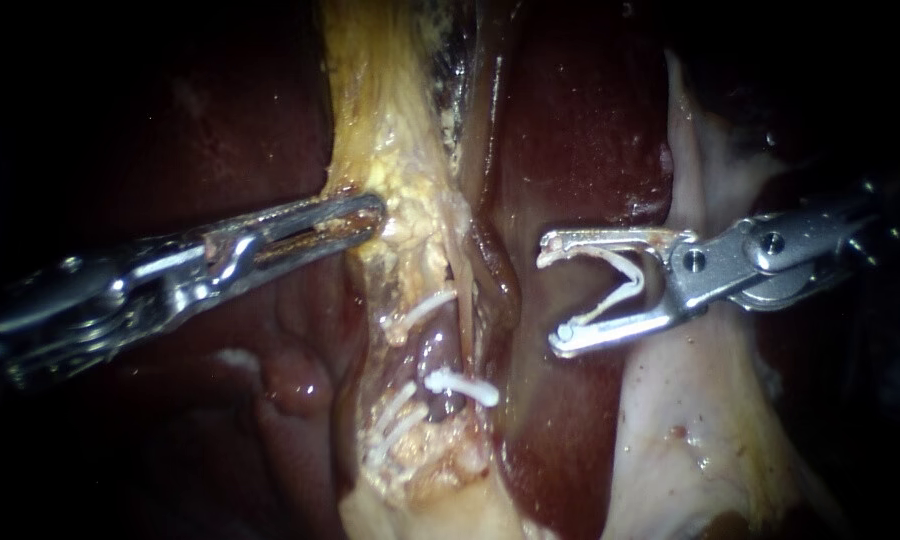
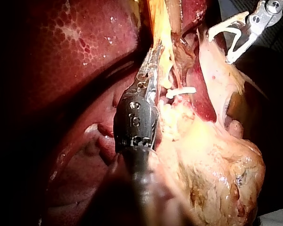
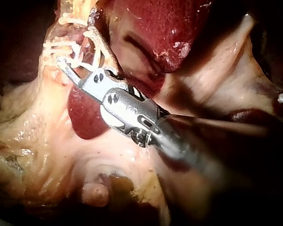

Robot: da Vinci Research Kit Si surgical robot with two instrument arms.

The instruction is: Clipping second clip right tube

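My right instrument (image 1: 555,295) comes in from the right, its jaws spread wide and holding an open white clip (image 1: 622,285) between them. It hangs over the liver, right of the tubes and apart from them. The right tube (image 1: 485,275) runs down the middle strand, with a white clip (image 1: 460,387) across it lower down. Another clip (image 1: 420,308) sits on the tube to its left. My left instrument (image 1: 362,212) is shut on yellow fatty tissue (image 1: 400,200) at the strand's left edge. The left wrist view shows its jaws (image 2: 152,63) along that tissue, and my right instrument (image 2: 232,37) beyond.
Dark red liver (image 1: 580,130) lies on both sides of the strand. Pale tissue (image 1: 690,420) spreads under my right instrument. Several more white clips (image 1: 395,418) sit low on the strand. In the right wrist view my right instrument (image 3: 66,65) is close to the clips (image 3: 61,47).
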